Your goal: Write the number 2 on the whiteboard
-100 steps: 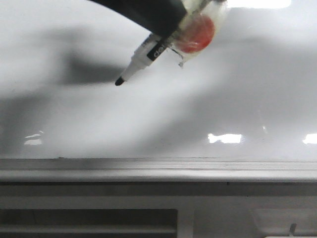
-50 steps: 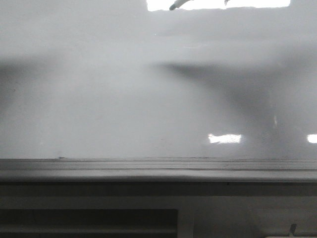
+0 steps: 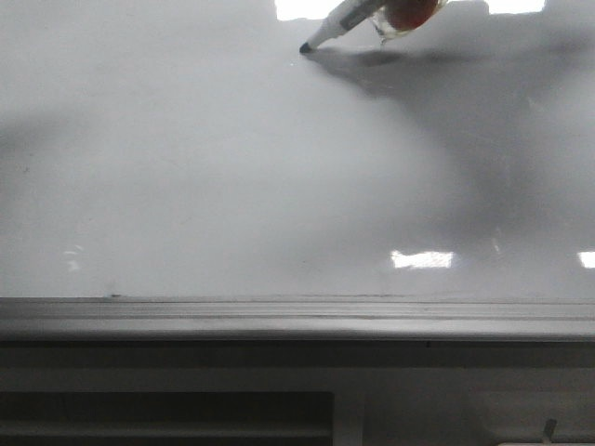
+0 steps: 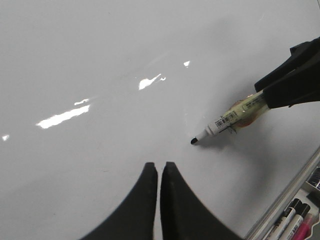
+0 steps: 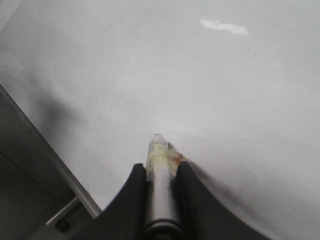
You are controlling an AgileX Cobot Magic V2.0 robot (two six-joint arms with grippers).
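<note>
Glossy whiteboard fills the front view, unmarked, no number 2 drawn. At its top edge a marker and part of the gripper holding it are seen. From the left wrist, the right gripper is shown clamped on that marker, tip at the board; the left gripper is pressed closed, empty. Spare markers are glimpsed beyond the frame.

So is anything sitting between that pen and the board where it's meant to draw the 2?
Nothing visible does. The white marker with the black tip, held in the right gripper, points at bare surface of the glossy white whiteboard, with no stroke drawn yet. The left gripper, jaws together, hangs apart from it.
</note>
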